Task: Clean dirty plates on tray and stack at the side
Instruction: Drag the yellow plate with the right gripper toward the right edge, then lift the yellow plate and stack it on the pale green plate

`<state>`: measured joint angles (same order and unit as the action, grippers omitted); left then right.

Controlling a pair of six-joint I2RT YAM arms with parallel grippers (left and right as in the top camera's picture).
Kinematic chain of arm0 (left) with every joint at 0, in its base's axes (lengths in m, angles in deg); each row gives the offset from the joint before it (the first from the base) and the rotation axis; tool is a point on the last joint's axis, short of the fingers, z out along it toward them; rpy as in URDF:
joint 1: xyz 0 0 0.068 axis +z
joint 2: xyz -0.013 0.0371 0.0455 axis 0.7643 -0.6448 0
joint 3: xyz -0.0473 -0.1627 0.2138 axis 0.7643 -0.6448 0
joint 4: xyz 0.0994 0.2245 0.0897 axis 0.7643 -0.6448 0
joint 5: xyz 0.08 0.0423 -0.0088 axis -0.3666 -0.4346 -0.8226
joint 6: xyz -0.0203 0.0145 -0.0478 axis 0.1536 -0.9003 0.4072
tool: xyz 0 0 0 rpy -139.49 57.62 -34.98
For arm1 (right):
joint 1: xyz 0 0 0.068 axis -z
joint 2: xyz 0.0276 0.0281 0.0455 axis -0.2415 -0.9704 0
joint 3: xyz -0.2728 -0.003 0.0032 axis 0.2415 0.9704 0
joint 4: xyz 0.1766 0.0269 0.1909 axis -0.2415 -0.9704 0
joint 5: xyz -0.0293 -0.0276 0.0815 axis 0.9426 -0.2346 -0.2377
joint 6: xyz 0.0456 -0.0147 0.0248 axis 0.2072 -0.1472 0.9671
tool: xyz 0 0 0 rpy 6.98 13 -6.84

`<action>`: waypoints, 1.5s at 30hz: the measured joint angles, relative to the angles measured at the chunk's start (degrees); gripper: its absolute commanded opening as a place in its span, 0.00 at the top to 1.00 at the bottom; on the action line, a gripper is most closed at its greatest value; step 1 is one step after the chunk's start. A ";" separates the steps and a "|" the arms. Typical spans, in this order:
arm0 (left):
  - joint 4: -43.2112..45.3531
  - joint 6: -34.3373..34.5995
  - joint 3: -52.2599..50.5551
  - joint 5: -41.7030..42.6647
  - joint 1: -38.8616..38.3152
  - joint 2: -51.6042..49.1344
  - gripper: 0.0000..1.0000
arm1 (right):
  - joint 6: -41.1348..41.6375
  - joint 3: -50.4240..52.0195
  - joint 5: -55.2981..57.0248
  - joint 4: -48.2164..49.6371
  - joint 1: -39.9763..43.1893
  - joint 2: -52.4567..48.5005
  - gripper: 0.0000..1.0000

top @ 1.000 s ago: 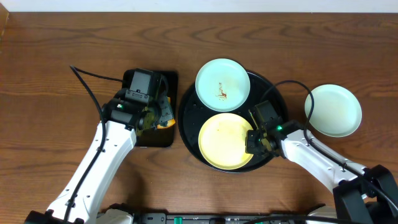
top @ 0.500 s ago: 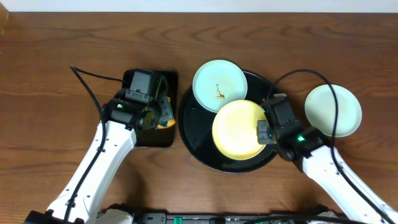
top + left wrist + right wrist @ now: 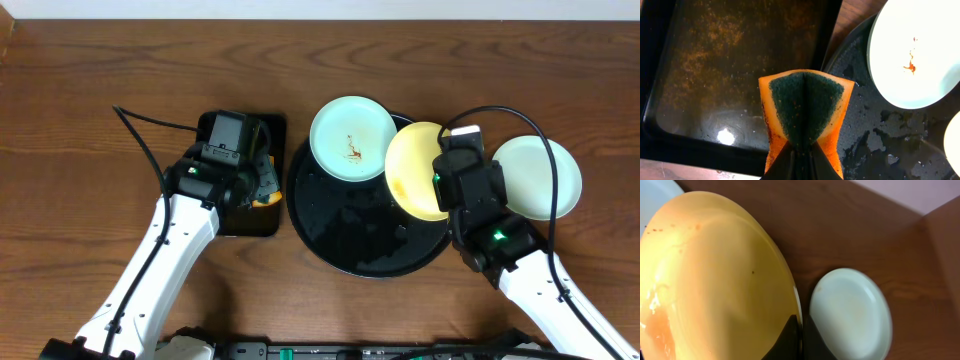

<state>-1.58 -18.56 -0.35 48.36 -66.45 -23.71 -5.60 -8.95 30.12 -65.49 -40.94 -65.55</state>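
The round black tray (image 3: 345,235) is wet. A mint-white plate (image 3: 352,137) with a brown smear lies on the tray's far rim; it also shows in the left wrist view (image 3: 920,55). My right gripper (image 3: 445,185) is shut on the rim of the pale yellow plate (image 3: 415,170) and holds it tilted above the tray's right edge; in the right wrist view the yellow plate (image 3: 715,280) fills the left. A clean mint-white plate (image 3: 540,178) lies on the table to the right (image 3: 850,315). My left gripper (image 3: 801,160) is shut on an orange-and-green sponge (image 3: 807,107).
A smaller black rectangular tray (image 3: 235,215) holding dirty water sits left of the round tray, under my left gripper (image 3: 730,65). Black cables run from both arms across the brown wooden table.
My right gripper has lifted the yellow plate off the tray and carried it up and to the right, tilting it. The left arm has not moved.
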 measured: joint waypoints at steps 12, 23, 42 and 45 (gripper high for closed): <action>0.07 0.00 0.00 0.00 0.00 0.02 0.92 | -17.49 0.00 14.19 9.01 -8.07 0.00 0.99; 0.07 0.00 0.00 0.00 0.00 0.02 0.92 | -33.14 0.00 20.83 14.43 -14.21 0.00 0.99; 0.07 0.00 0.00 0.00 0.00 0.02 0.92 | -8.63 -0.17 19.23 1.31 -6.43 0.00 0.99; 0.09 0.00 0.00 0.00 0.00 0.02 0.92 | -0.85 -0.17 15.19 -0.57 -1.38 0.00 0.99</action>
<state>-1.49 -18.56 -0.35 48.36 -66.45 -23.69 -6.45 -9.12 45.31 -66.06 -42.31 -65.55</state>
